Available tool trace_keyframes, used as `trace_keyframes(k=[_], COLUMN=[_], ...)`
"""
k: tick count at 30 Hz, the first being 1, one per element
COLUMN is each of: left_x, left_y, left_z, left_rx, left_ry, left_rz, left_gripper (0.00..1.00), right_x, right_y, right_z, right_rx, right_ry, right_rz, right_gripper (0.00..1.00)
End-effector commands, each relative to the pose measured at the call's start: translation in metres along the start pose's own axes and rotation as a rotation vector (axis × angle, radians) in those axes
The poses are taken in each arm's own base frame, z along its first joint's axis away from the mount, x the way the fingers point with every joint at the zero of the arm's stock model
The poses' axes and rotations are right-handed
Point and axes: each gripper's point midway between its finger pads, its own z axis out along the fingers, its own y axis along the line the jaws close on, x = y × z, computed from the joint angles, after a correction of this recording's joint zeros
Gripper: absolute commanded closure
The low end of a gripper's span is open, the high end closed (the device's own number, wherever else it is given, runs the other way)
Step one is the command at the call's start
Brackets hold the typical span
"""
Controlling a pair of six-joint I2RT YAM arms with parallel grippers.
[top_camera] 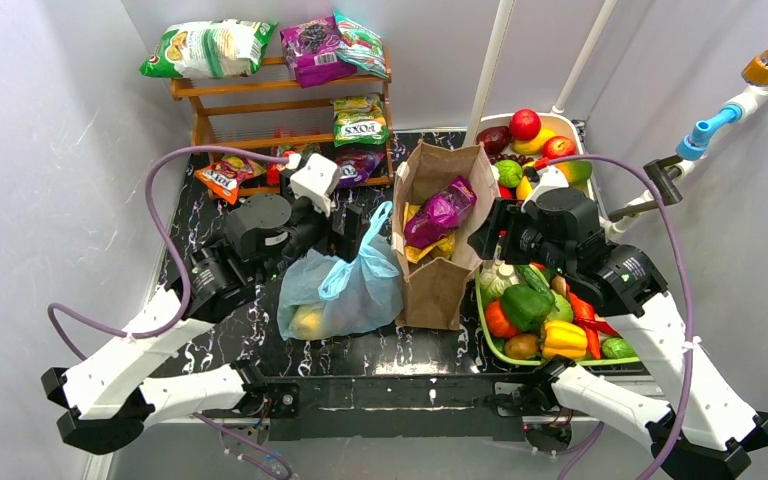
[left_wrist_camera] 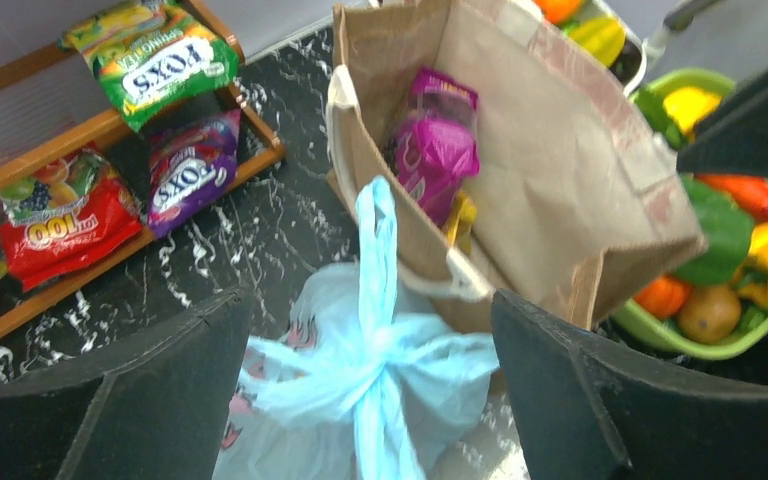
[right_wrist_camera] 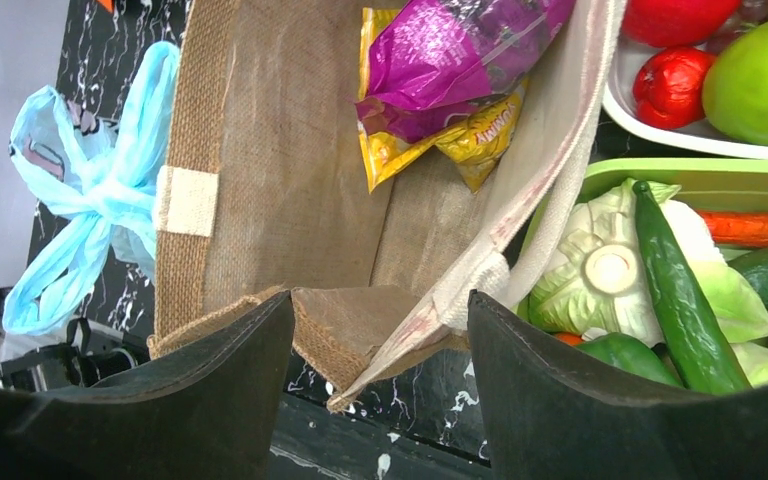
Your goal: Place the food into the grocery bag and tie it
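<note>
1. Grocery bag is sitting on the black marbled table, touching the brown bag to its right. Its handles are bunching into a knot, so the tying looks done.
2. A yellow food piece is showing through the plastic, low in the bag.
3. Left gripper is hovering over the knot, jaws spread wide, gripping nothing.
4. Right gripper is hanging over the brown bag's near edge beside the green tray, jaws apart, empty.

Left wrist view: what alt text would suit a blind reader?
A thin light-blue plastic grocery bag, its handles knotted, lies between the open black fingers of the left gripper. Behind it stands a stiff brown paper bag holding a purple snack packet, with a green tray of vegetables at right.
</note>
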Motion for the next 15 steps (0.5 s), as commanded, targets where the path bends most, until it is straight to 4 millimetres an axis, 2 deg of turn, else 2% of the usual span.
trace_keyframes(k=[1,5,9,15], left_x=[0.042,0.060,0.074,0.102], left_y=[-0.001,-0.008,-0.007,-0.011], left_z=[-0.016,-0.013,-0.011,-0.016], left_rx=[0.055,0.087,0.060,0.090], left_ry=[0.168,0.245,0.292,0.361], left_rz=[0.102,0.102,0.068,0.057], left_gripper=[0.13,0.14,0.15,0.17], right_x=[-0.013,-0.009,-0.007,-0.007], right_y=[0.021,0.029,0.057,0.072], right_z=[-0.004,-0.006,-0.020,-0.032], right_rx=[-0.106,-0.155,-0.327,-0.440], right_ry=[-0.033,-0.011,0.012,0.018], right_rz=[-0.044,-0.066,-0.144,-0.250], right_gripper=[0.29,0.28,0.28,0.27])
